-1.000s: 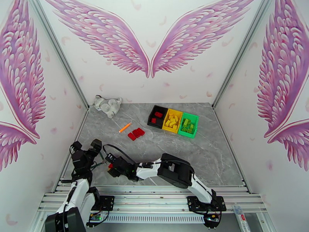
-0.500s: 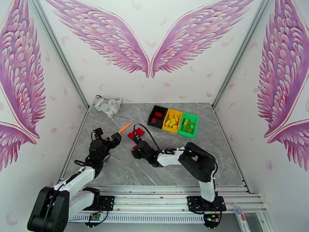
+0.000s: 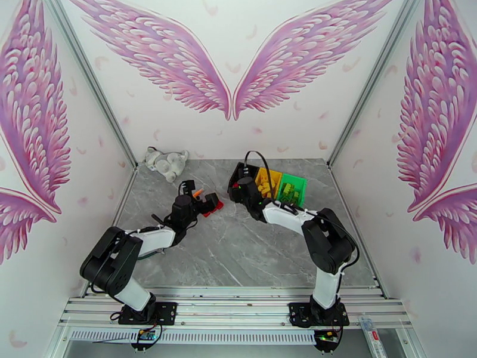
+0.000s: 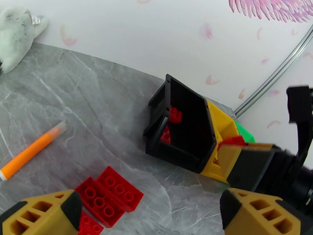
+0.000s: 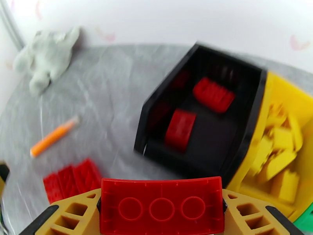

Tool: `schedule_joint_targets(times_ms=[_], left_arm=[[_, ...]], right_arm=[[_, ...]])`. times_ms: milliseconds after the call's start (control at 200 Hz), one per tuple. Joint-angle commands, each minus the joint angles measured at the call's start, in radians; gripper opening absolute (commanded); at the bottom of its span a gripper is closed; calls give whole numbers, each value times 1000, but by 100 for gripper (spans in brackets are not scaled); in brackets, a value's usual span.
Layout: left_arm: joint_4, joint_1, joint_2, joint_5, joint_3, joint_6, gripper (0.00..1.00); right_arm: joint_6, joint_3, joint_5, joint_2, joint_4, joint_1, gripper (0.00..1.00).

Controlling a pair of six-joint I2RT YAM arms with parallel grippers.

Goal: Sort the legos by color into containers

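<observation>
Field notes:

- One red brick (image 5: 162, 206), its smooth underside with three round sockets facing us, is pinched tight between the right jaws. It sits just short of the black bin's (image 5: 154, 118) near wall and is not yet over the rim. We judge it is held there to drop beside the two red bricks (image 5: 180, 130) already inside.
- The yellow bin (image 5: 274, 91) touches the black bin's right wall and is heaped with yellow bricks (image 5: 277, 153). The green bin (image 3: 292, 207) comes next after it.
- Left of the black bin, loose red bricks (image 4: 107, 194) lie mostly underside up on the marbled grey counter (image 4: 78, 98).
- The left jaws are spread wide and empty, with that cluster beside one finger. They are probably lining up a pick.
- All the bricks and bins look like glossy hard plastic.
- An orange marker (image 4: 31, 151) lies further left of the black bin, and a plush cat (image 5: 45, 59) is further left again, at the wall.
</observation>
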Motion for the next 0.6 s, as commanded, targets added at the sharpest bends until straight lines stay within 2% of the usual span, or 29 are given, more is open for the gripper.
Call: schedule_joint_targets(times_ms=[0,345,595], left_arm=[[5,-10,30,-49,62,42,99],[14,-10,92,-31,116,34,99],[13,-8,47,-45,72,42,99]], right_arm=[[5,126,42,81,-121,-16,64],[26,467,57,290,-317,-92,65],[17,548,30,332,-370,-106,85]])
